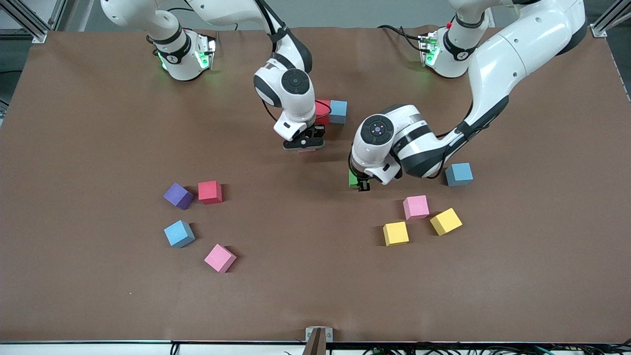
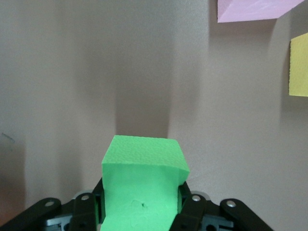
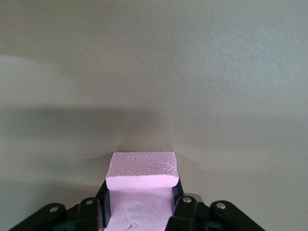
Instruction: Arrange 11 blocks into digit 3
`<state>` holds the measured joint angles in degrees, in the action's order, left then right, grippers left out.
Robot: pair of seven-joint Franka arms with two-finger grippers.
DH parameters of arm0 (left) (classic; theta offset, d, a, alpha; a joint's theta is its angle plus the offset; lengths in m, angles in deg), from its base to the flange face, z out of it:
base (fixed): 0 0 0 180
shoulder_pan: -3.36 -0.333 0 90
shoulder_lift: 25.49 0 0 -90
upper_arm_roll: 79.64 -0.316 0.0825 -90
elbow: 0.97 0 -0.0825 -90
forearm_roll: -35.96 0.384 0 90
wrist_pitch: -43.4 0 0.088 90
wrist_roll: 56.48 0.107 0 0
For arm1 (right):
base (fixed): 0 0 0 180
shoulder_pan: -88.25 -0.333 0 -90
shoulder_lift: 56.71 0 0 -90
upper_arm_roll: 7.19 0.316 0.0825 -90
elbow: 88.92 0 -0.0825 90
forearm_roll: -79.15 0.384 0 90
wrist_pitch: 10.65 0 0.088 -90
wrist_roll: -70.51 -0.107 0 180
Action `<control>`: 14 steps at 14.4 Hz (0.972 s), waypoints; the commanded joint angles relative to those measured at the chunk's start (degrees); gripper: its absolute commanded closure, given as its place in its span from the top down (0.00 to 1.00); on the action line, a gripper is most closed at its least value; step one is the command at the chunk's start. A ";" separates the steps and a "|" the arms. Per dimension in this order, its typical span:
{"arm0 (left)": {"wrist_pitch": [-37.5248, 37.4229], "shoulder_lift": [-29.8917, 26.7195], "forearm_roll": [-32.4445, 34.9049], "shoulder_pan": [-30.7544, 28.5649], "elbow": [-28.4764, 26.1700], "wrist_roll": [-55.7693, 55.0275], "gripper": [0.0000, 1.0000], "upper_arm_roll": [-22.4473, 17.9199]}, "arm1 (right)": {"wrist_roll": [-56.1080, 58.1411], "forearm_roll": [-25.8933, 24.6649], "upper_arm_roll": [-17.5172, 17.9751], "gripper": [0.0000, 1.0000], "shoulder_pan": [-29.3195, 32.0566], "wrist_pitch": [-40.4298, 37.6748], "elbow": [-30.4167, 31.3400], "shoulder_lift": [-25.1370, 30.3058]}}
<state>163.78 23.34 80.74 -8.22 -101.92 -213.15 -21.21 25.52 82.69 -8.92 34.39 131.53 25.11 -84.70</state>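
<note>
Fingers of the left gripper (image 2: 142, 211) clamped a green block (image 2: 142, 185); the right gripper (image 3: 139, 211) pinched a pink block (image 3: 141, 185). Each should be lowered squarely, flush beside the red block (image 1: 323, 111) and blue block (image 1: 338, 111).

This looks like a robot lab. Two big white robot arms (image 1: 493, 74) are bolted at one edge of a counter (image 1: 98, 296) covered in plain brown cloth. Silver metal frame bars (image 1: 29, 22) stand at the corners, and black cables (image 1: 443, 350) run along the edge nearest the front camera.
</note>
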 commanded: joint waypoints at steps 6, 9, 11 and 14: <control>5.04 -2.07 1.45 -1.60 -3.99 -8.12 0.16 1.16 | -1.24 -2.75 -0.47 0.04 -0.55 0.99 1.11 -0.22; 4.95 -2.07 1.45 -1.69 -4.60 -8.47 0.16 1.16 | -1.24 -2.75 -0.47 0.05 -0.37 0.99 0.93 -0.22; 4.69 -2.16 1.45 -1.77 -4.78 -8.47 0.16 1.16 | -1.33 -2.75 -0.38 0.62 -0.11 0.90 0.75 -0.22; 4.60 -2.25 1.45 -1.86 -4.69 -8.47 0.16 1.24 | -1.42 -2.66 -0.47 1.00 -0.02 0.82 0.67 -0.13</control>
<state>167.99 23.31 80.74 -9.23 -104.54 -214.04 -20.74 25.44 81.14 -9.27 34.37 131.53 25.14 -85.04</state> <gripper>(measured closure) 0.445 0.256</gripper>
